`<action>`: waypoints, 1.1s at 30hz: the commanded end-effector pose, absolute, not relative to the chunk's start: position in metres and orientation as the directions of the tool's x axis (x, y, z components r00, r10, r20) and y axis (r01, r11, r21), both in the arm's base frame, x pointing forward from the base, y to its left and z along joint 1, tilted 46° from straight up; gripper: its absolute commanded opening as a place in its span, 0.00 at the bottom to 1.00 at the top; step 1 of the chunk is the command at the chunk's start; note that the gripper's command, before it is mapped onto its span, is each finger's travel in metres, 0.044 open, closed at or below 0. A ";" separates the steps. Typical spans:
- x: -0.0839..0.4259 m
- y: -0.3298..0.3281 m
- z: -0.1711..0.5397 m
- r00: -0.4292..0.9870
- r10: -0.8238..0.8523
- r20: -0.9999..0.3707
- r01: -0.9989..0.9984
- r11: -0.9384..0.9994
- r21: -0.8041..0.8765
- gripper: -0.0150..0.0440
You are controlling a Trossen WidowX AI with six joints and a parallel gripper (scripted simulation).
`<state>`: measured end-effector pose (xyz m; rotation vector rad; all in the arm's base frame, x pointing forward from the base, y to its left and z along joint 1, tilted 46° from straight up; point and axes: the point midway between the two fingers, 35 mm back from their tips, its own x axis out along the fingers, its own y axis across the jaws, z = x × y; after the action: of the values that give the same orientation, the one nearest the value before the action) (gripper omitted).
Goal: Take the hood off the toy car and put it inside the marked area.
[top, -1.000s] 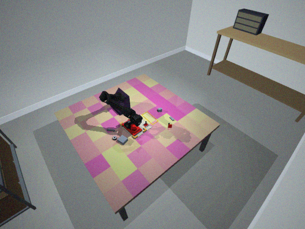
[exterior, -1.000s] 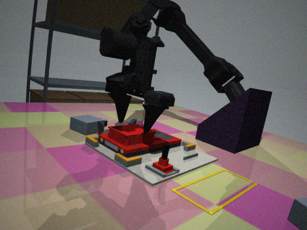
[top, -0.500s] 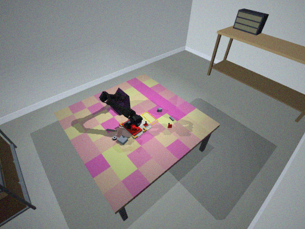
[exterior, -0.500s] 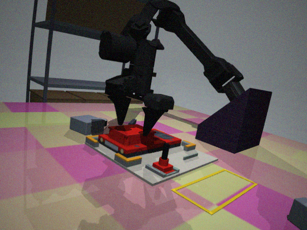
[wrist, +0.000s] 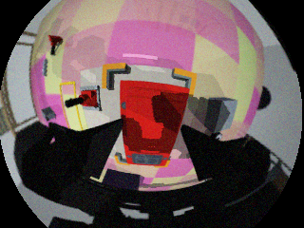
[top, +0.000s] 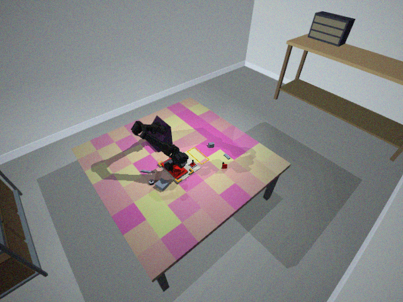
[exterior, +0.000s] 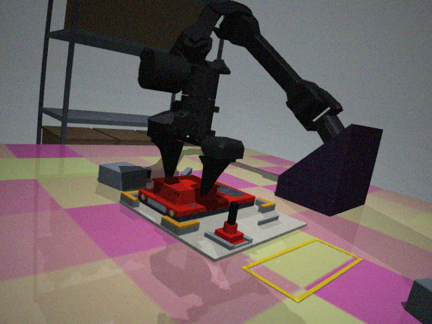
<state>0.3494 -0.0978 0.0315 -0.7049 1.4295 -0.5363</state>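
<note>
The red toy car (top: pixel 182 173) (exterior: pixel 240 197) sits on a pale board (exterior: pixel 287 225) (wrist: pixel 110 110) between orange-topped corner brackets. The raised red block at its headlight end looks like the hood (exterior: pixel 174 192) and is on the car; its outline is hard to make out in the wrist view. My gripper (exterior: pixel 186 185) (wrist: pixel 152 124) is open and empty, pointing down, its fingers on either side of the car's raised part, low beside it. Whether a fingertip touches the car cannot be told. The marked area, a yellow outline (top: pixel 208 159) (exterior: pixel 329 279) (wrist: pixel 67 84), lies beside the board with nothing in it.
A red part with a black post (exterior: pixel 229 233) (wrist: pixel 90 99) stands on the board, towards the outline. A grey box (top: pixel 162 184) (exterior: pixel 121 176) (wrist: pixel 222 115) is on the car's other side. A small grey block (top: pixel 210 145) and a red piece (top: pixel 224 165) lie beyond the outline.
</note>
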 end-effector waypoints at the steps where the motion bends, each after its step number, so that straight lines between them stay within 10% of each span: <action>1: 0.349 -0.100 0.028 0.080 -0.715 -0.695 -0.087 0.690 -0.719 1.00; 21: 0.350 -0.101 0.029 0.084 -0.713 -0.696 -0.079 0.691 -0.718 0.75; 33: 0.349 -0.096 0.033 0.085 -0.712 -0.697 -0.079 0.692 -0.717 0.25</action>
<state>0.3491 -0.0977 0.0298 -0.7070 1.4340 -0.5317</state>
